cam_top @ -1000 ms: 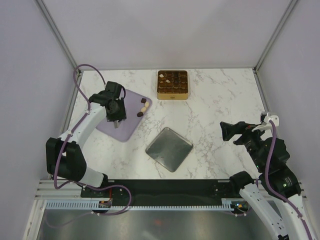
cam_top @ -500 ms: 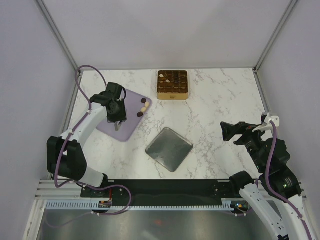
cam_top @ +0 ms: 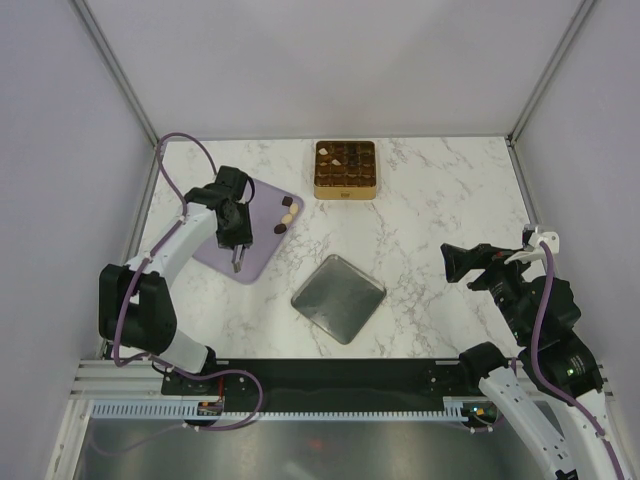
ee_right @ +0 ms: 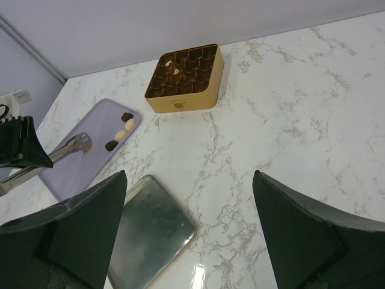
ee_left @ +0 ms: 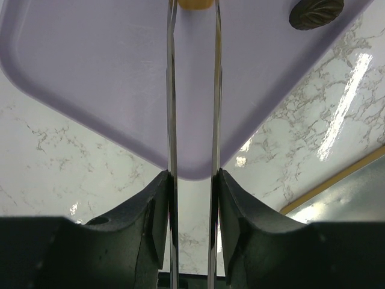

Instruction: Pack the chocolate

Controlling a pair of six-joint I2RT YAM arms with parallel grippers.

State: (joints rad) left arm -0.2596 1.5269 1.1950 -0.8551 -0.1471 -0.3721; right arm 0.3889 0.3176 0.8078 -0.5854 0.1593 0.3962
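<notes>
Left gripper (cam_top: 237, 262) shifted nearer over lilac board (ee_left: 90, 72); picking: jaws narrow around tan chocolate (ee_left: 194, 3), clamp unconfirmed; more pieces (cam_top: 285, 218) at board's right corner. Right gripper (ee_right: 189, 177) wide, empty. Next: carry to far gold tin (cam_top: 345, 190).

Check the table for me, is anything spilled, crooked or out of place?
Nothing spilled or damaged. What looks like the tin's lid lies cornerwise, apart from the gold tin, and the lilac board sits slanted too. The loose chocolates cluster at the board's edge nearest the tin.
</notes>
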